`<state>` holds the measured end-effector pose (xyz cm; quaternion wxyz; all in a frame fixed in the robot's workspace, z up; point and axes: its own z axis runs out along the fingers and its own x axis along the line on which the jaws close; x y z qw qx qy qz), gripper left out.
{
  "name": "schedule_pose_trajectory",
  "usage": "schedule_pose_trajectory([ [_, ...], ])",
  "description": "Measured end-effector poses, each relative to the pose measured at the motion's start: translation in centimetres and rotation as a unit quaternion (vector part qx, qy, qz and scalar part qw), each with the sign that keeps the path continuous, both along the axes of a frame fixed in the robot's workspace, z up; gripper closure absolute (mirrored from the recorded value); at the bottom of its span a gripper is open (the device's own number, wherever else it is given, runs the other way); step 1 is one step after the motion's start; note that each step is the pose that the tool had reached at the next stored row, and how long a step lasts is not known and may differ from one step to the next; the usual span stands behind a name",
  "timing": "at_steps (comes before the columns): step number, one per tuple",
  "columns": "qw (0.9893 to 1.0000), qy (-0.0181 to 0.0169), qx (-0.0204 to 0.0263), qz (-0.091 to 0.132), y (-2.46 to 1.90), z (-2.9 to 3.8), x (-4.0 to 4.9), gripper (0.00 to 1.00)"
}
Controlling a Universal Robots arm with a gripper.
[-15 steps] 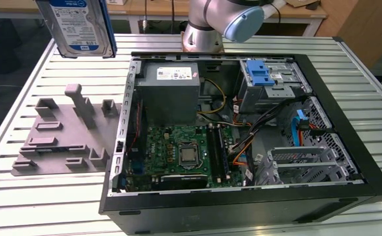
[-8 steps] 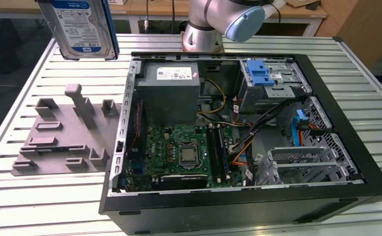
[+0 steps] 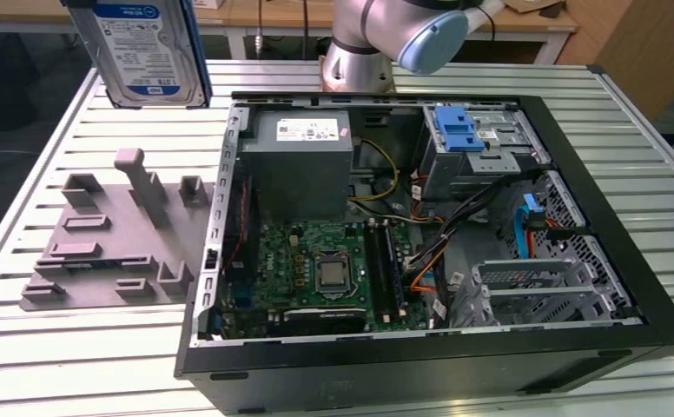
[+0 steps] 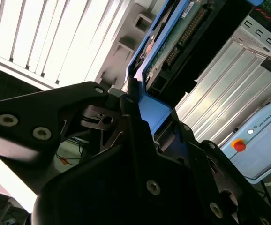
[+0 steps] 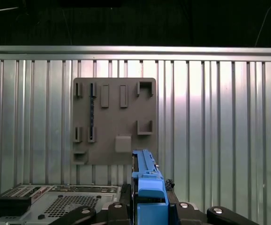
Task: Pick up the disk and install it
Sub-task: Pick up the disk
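My gripper (image 4: 147, 112) is clenched on the disk (image 4: 170, 44). In the second wrist view a black finger (image 4: 128, 101) presses on either side of its blue carrier frame (image 4: 156, 112), and my own dark body hides the end I grip. That view shows the disk's underside, a greenish board with a row of connector pins.

In the first wrist view the disk stands edge-on, a narrow blue strip rising between my fingers, so its flat faces are hard to make out there.

In the exterior view it hangs upright in the air at that view's left, touching nothing, with its upper end cut off by the picture's edge. It is silver with a blue-and-white label and blue trim down one side.

Below it, well apart, a grey fixture plate (image 3: 94, 261) lies on the slatted table (image 3: 82, 365). Toward that view's right sits the open computer case (image 3: 615, 252), holding a silver cage (image 3: 493, 152) with a blue latch (image 3: 459, 130).
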<state>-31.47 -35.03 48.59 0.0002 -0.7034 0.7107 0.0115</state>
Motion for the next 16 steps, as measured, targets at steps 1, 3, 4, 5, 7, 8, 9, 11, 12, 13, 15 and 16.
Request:
schedule_pose_trajectory([
  [1, 1.0, 0.0, 0.0, 0.0, 0.0, 0.0, 0.1, 0.64],
  [3, 1.0, 0.0, 0.0, 0.0, 0.0, 0.0, 0.33, 0.64],
  [4, 1.0, 0.0, 0.0, 0.0, 0.0, 0.0, 0.45, 0.64],
  [5, 1.0, 0.0, 0.0, 0.0, 0.0, 0.0, 0.58, 0.64],
  [7, 1.0, 0.0, 0.0, 0.0, 0.0, 0.0, 0.89, 0.64],
  [8, 1.0, 0.0, 0.0, 0.0, 0.0, 0.0, 1.07, 0.64],
  [9, 1.0, 0.0, 0.0, 0.0, 0.0, 0.0, 1.31, 0.64],
  [11, 1.0, 0.0, 0.0, 0.0, 0.0, 0.0, 1.67, 0.64],
  [12, 1.0, 0.0, 0.0, 0.0, -0.02, 0.0, 1.77, 0.64],
  [13, 1.0, 0.0, 0.0, 0.0, -0.06, 0.0, 1.84, 0.64],
  [15, 1.0, 0.0, 0.0, 0.0, -0.26, 0.0, 1.91, 0.64],
  [16, 1.0, 0.0, 0.0, 0.0, -0.39, 0.0, 1.94, 0.64],
])
